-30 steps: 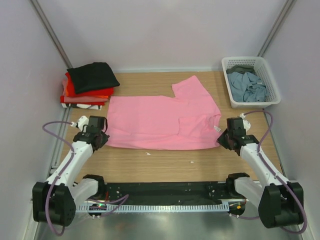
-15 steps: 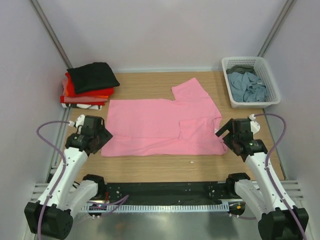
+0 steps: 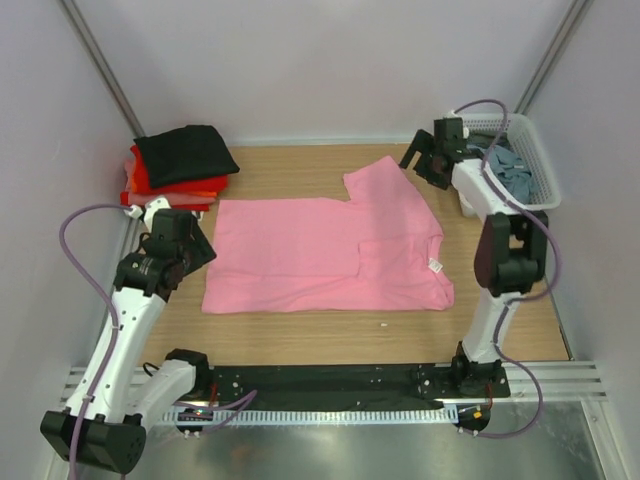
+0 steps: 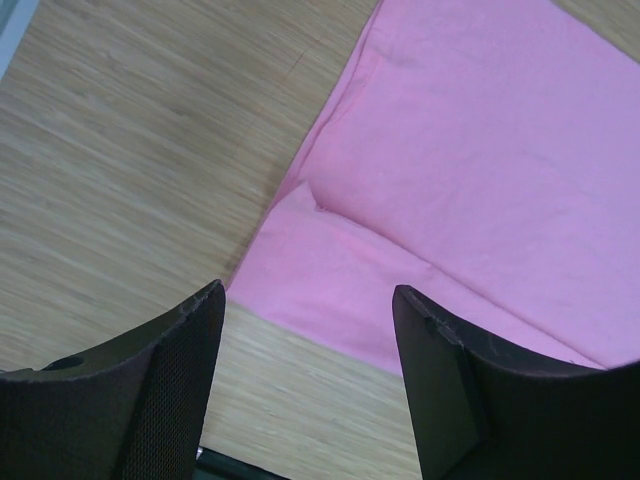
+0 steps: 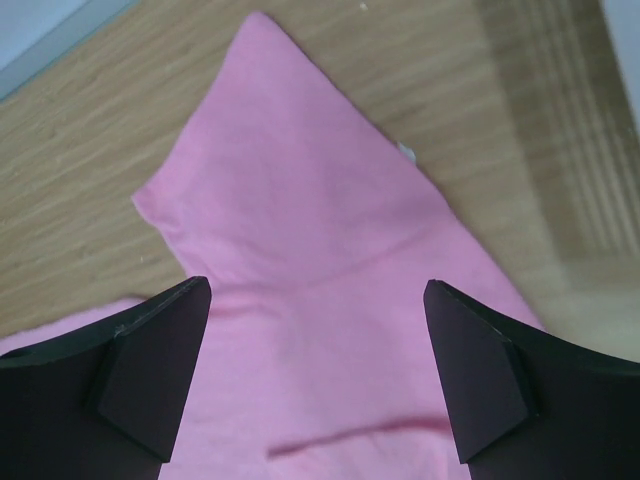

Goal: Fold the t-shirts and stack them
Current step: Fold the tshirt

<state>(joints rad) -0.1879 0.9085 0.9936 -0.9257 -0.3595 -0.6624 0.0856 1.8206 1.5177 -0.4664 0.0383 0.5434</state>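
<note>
A bright pink t-shirt lies spread flat on the wooden table, one sleeve pointing to the back and a white neck tag at its right edge. My left gripper hovers open above the shirt's near left corner. Its dark fingers hold nothing. At the back, my right gripper stands open over the sleeve, its fingers wide apart and empty. Folded black, red and orange t-shirts are stacked at the back left.
A white lattice basket at the back right holds a crumpled grey-blue shirt and a darker one behind it. The right arm's elbow rises over the table's right side. Grey walls close in on the left, right and back.
Both grippers pulled the shirt's near edge a little nearer, then opened and let go. The right arm swung to the back over the sleeve. The left gripper lifted and drew back slightly.
</note>
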